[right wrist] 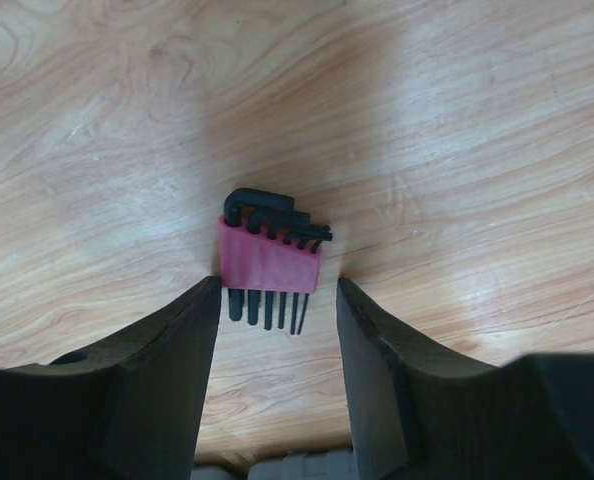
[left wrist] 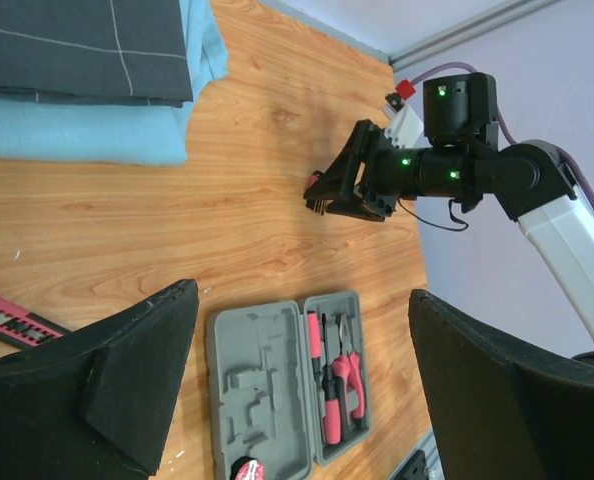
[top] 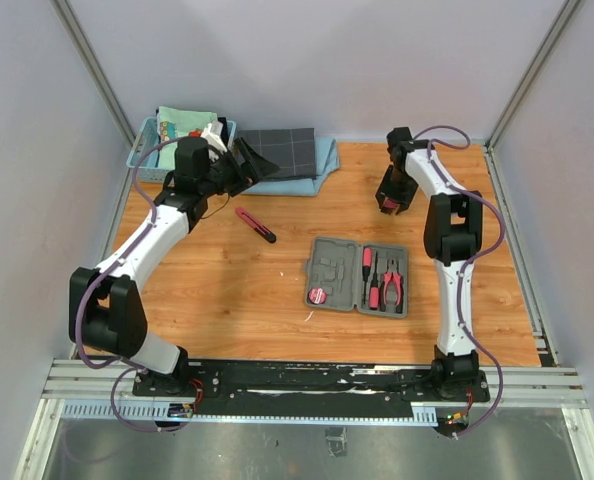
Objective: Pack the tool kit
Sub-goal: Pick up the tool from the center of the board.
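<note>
Wooden worktop [top: 227, 290] fills the space between pale grey walls. Nearest the arm bases, the tool kit case [top: 337, 268] lies open and flat near the middle. A round tape [top: 318, 296] sits in the near corner of its left half, and the screwdrivers [top: 368, 266] and pliers [top: 392, 288] sit in its right half. Beyond it to the left, a pink-and-black knife [top: 256, 224] lies loose on the wood. Farther right, the right fingers [right wrist: 157, 380] stand apart, gripping nothing, with a hex key set [right wrist: 270, 258] in a pink holder lying between their tips. At the back left, the left fingers [left wrist: 137, 370] are spread wide and empty, near a dark checked cloth [top: 282, 150] folded on a light blue towel [top: 322, 165], beside a blue basket [top: 145, 152].
</note>
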Controlling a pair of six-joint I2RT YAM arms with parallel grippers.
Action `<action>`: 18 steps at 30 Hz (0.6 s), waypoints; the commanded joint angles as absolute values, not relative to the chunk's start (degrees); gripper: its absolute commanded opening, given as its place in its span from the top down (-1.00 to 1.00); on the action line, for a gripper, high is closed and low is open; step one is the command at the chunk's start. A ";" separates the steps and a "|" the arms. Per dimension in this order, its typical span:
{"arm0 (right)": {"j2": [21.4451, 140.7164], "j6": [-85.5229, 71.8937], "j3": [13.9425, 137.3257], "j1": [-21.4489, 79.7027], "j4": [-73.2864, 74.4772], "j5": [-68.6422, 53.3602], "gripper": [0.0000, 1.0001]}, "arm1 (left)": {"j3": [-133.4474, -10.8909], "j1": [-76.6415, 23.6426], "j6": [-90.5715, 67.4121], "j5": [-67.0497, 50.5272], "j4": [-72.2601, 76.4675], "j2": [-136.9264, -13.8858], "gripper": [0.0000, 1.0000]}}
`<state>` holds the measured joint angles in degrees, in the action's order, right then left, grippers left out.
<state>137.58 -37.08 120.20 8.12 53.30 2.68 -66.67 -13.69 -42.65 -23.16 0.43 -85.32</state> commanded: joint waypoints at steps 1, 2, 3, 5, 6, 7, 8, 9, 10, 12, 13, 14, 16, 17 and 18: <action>141.24 -39.81 122.53 10.31 55.28 4.43 0.00 | -66.18 -14.06 -42.43 -23.62 2.31 -82.86 -0.80; 141.50 -39.67 123.09 10.32 55.40 4.92 0.01 | -66.18 -14.06 -42.37 -23.59 2.21 -82.79 -0.80; 141.81 -39.47 123.72 10.31 55.53 5.40 0.01 | -66.08 -14.02 -42.41 -23.60 2.26 -82.75 -0.80; 142.74 -38.43 125.15 10.35 55.67 6.11 -0.01 | -65.80 -14.04 -42.41 -23.56 2.28 -82.62 -0.80; 143.23 -37.77 126.20 10.35 56.12 6.67 -0.04 | -65.63 -14.06 -42.37 -23.56 2.33 -82.54 -0.80; 143.84 -37.19 127.28 10.37 56.76 7.35 -0.07 | -65.63 -14.06 -42.40 -23.55 2.37 -82.49 -0.80; 144.30 -36.55 128.20 10.24 57.19 7.92 -0.11 | -65.57 -14.06 -42.44 -23.57 2.39 -82.45 -0.80; 144.60 -35.92 128.77 10.22 57.52 8.50 -0.15 | -65.57 -14.06 -42.32 -23.60 2.35 -82.38 -0.80; 144.70 -35.45 128.87 10.09 57.69 8.94 -0.19 | -65.53 -14.06 -42.24 -23.48 2.32 -82.36 -0.80; 144.69 -35.10 128.51 9.75 57.64 9.24 -0.24 | -65.59 -14.06 -42.15 -23.39 2.22 -82.22 -0.80; 144.80 -35.03 128.43 9.63 57.60 9.11 -0.25 | -65.57 -14.06 -42.15 -23.38 2.20 -82.22 -0.80; 144.85 -34.80 128.36 9.55 57.46 9.02 -0.25 | -65.57 -14.06 -42.14 -23.43 2.23 -82.33 -0.80; 145.10 -34.56 128.58 9.46 57.24 8.84 -0.25 | -65.65 -14.04 -42.11 -23.39 2.12 -82.42 -0.80; 145.18 -34.54 128.59 9.47 57.29 8.73 -0.24 | -65.72 -14.06 -42.12 -23.47 2.11 -82.50 -0.80; 145.19 -34.54 128.65 9.48 57.23 8.70 -0.22 | -65.81 -14.05 -42.14 -23.39 2.12 -82.60 -0.80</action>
